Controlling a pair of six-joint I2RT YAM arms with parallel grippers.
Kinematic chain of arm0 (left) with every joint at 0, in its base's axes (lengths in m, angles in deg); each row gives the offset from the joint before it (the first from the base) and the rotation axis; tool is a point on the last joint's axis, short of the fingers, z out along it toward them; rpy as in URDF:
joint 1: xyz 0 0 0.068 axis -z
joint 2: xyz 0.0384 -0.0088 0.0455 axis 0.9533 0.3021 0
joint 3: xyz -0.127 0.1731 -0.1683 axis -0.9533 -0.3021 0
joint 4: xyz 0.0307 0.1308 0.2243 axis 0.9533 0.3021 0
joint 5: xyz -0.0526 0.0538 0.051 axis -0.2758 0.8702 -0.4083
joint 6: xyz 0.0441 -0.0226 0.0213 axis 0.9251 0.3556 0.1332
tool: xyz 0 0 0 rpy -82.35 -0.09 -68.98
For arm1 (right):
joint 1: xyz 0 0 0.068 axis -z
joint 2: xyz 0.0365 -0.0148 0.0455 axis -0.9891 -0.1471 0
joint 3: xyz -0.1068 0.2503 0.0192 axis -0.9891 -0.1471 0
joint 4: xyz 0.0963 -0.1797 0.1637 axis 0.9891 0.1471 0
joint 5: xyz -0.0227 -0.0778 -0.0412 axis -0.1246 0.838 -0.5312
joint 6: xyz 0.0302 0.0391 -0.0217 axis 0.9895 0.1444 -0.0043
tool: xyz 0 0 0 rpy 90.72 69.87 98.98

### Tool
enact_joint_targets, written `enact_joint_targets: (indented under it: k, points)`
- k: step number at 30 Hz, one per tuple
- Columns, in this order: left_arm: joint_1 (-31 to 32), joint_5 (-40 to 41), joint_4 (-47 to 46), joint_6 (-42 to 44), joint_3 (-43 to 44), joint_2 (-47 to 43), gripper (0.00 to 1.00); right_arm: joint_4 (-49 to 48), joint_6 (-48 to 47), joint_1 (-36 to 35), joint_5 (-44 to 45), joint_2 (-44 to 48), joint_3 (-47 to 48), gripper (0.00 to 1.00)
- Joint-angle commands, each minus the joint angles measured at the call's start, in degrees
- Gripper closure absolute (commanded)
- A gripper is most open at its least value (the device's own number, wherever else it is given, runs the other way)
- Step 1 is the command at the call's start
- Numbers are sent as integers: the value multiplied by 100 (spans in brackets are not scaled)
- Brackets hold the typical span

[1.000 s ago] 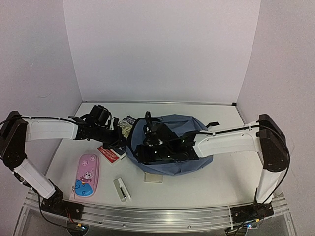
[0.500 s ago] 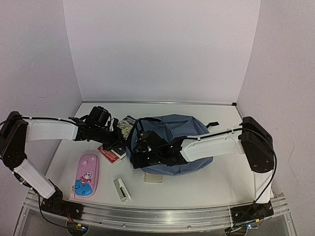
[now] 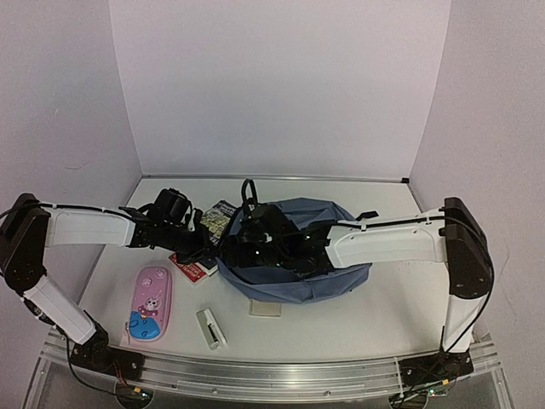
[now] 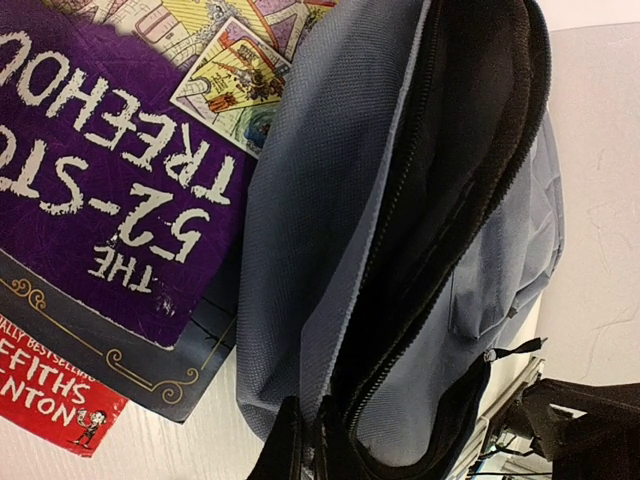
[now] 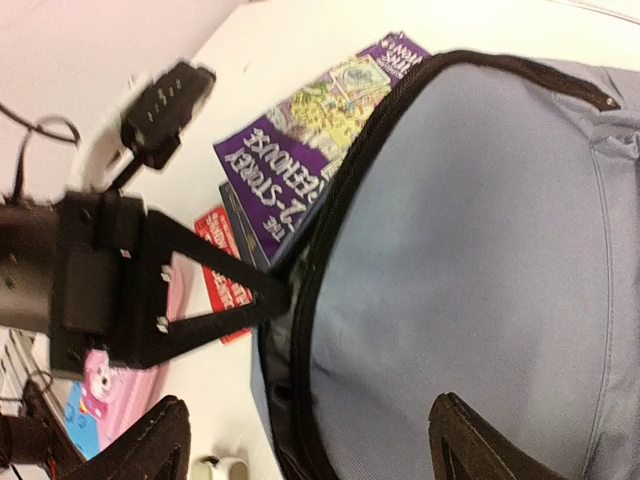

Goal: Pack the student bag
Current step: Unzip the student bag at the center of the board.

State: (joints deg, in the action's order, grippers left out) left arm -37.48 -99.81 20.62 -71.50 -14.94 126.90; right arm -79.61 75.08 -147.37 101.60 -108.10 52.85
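Observation:
The student bag [image 3: 334, 256] is a slate-blue backpack lying flat mid-table, its black-lined mouth facing left. In the left wrist view the bag [image 4: 310, 200] gapes open, showing a dark inside. My left gripper [image 3: 207, 249] [image 4: 305, 450] is shut on the fabric lip of that opening and holds it out to the left. My right gripper [image 3: 253, 241] [image 5: 315, 445] hovers just above the bag [image 5: 480, 230] near the zip edge, jaws wide apart with nothing between them. The left gripper [image 5: 270, 295] pinching the lip also shows in the right wrist view.
A purple book [image 3: 220, 217] [image 4: 110, 150] lies partly under the bag's left edge, and a red book lies left of the bag, clear of it. A pink pencil case [image 3: 151, 303], a small white stapler-like item [image 3: 210, 327] and a pale flat card [image 3: 265, 308] lie near the front.
My right gripper has shifted from the bag's near-left part toward the far side and spread its jaws wider. The bag's outline shifted a little. The left gripper keeps its hold.

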Motion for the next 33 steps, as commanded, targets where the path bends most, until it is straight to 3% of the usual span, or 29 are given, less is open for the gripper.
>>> enact_joint_targets:
  k: [1,7,14,28,33]
  points:
    - [22,55,-63,-98,-135,-95,100,4,236,50,245,-304,438,21]
    - [23,53,-86,-117,-205,-168,100,72,250,86,190,-794,956,25]
    - [25,53,-77,-125,-224,-200,100,200,452,134,316,-1060,1075,37]
    - [24,27,-70,-106,-137,-104,100,214,359,242,7,-1562,1428,40]
    - [28,46,-49,-99,-114,-86,100,255,442,288,245,-1548,1335,68]
